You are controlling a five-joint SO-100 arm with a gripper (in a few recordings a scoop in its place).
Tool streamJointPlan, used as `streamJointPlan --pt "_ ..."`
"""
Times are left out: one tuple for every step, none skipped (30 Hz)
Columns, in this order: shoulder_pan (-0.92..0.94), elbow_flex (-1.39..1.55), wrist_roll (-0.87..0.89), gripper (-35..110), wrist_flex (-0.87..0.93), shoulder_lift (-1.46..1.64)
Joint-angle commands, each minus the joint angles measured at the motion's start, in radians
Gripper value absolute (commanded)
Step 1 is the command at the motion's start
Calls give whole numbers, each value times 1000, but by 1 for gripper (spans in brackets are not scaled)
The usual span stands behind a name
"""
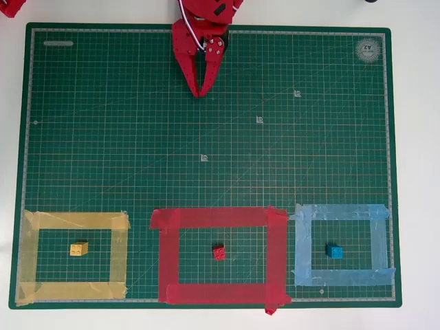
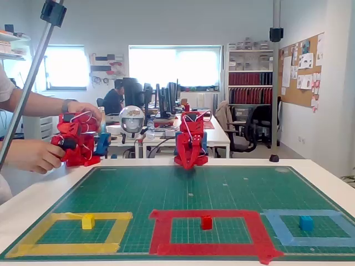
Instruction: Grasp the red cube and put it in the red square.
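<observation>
Red cube (image 1: 219, 253) already sits inside the red square (image 1: 170, 253); gripper (image 1: 200, 91) rests at 12 o'clock, fingers pressed together, empty.

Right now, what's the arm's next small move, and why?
Probably none beyond staying parked: the small studded red cube already sits inside the wide red tape square, apart from its strips, and the red pincer rests shut at the mat's far edge, holding nothing.
</observation>
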Motion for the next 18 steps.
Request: streamJointPlan --pt "21 12 -26 -1 118 78" --pt "21 12 -26 -1 146 94" --pt "21 12 -26 -1 160 95" --pt "21 12 -26 -1 173 95" --pt "21 12 -26 -1 189 95" --pt "26 12 -26 -1 207 95" --pt "34 12 -26 -1 225 95" --pt "41 12 -26 -1 242 95" --pt "44 12 -26 -1 262 95" --pt "44 12 -26 -1 278 95" --pt "44 12 -26 -1 290 95" --pt "44 12 -26 -1 304 95" --pt "44 12 -26 -1 321 95" --pt "44 12 -26 -1 337 95" --pt "44 12 -26 -1 354 95" --pt "44 14 -26 -1 370 95" --pt "44 14 -26 -1 374 97" --pt "44 14 -26 -1 374 97"
